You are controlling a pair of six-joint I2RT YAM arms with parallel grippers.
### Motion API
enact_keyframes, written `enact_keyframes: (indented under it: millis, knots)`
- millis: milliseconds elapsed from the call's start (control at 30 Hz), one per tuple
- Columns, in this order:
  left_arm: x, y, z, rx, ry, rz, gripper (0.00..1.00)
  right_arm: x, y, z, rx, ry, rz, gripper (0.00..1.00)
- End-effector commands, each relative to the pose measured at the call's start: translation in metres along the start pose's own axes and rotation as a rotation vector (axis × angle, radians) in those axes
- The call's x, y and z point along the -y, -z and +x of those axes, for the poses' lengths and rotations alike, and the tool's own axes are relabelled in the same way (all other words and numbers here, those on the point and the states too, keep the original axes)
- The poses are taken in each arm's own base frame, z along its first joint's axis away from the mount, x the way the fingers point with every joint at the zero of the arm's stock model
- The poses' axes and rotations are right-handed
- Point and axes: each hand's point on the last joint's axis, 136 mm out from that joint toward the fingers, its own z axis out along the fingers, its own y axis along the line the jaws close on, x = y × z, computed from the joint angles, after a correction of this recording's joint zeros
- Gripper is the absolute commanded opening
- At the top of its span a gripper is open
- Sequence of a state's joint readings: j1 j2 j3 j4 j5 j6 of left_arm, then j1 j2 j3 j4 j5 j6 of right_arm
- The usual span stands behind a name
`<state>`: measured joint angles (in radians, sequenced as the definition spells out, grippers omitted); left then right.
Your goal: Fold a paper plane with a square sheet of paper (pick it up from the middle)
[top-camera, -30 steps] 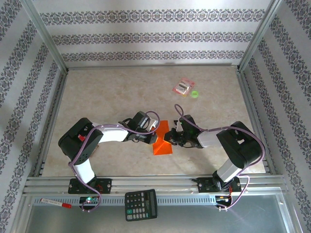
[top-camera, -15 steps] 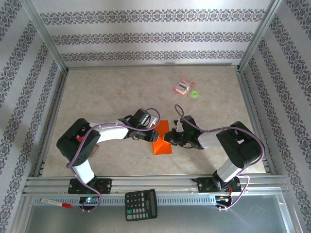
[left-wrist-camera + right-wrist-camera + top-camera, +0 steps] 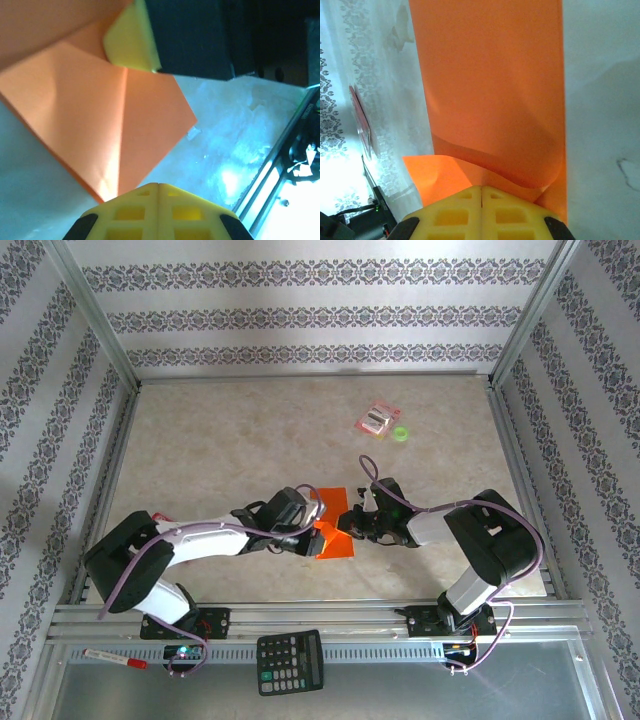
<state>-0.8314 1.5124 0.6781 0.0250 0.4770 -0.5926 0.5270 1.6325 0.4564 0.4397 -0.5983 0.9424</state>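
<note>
The orange square sheet of paper [image 3: 336, 502] lies partly folded on the table between both grippers. In the left wrist view the paper [image 3: 100, 115] shows a straight centre crease and a sharp near corner. My left gripper [image 3: 316, 530] is shut at that near corner, tips [image 3: 159, 186] together with no paper seen between them. My right gripper [image 3: 349, 523] is shut on the paper's right side. In the right wrist view a flap of the paper [image 3: 490, 75] curls up and runs into the closed tips [image 3: 481, 188]. One right fingertip [image 3: 131, 42] rests on the sheet.
A small pink-red packet [image 3: 378, 419] and a green disc [image 3: 401, 434] lie at the back right. A black calculator [image 3: 290, 661] and a red-capped marker [image 3: 115, 658] sit on the front metal shelf. Aluminium rails [image 3: 320, 612] border the table.
My left arm rose a little and its gripper moved to the paper's near left corner, opening briefly and shutting again. More of the sheet's upper part shows. The right arm stayed put.
</note>
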Motion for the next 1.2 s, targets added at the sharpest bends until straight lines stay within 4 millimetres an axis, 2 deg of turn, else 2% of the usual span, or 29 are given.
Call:
enact_keyframes:
  millis: [0,267,500,767,1167]
  knots:
    - [0.004,-0.009,-0.001,-0.005,0.025,0.022,0.0,0.045,-0.003,0.015,-0.036,-0.06,0.15,0.0]
    - [-0.011,-0.021,0.003,-0.048,0.008,-0.035,0.0,0.046,-0.004,0.015,-0.037,-0.06,0.153,0.0]
    - [-0.033,-0.024,0.012,-0.08,0.016,-0.104,0.0,0.049,-0.002,0.017,-0.041,-0.059,0.16,0.0]
    - [-0.046,-0.025,0.026,-0.12,0.022,-0.142,0.0,0.052,-0.001,0.018,-0.043,-0.061,0.167,0.0]
    - [-0.041,-0.02,0.046,-0.169,0.074,-0.088,0.0,0.058,0.001,0.019,-0.044,-0.067,0.188,0.0]
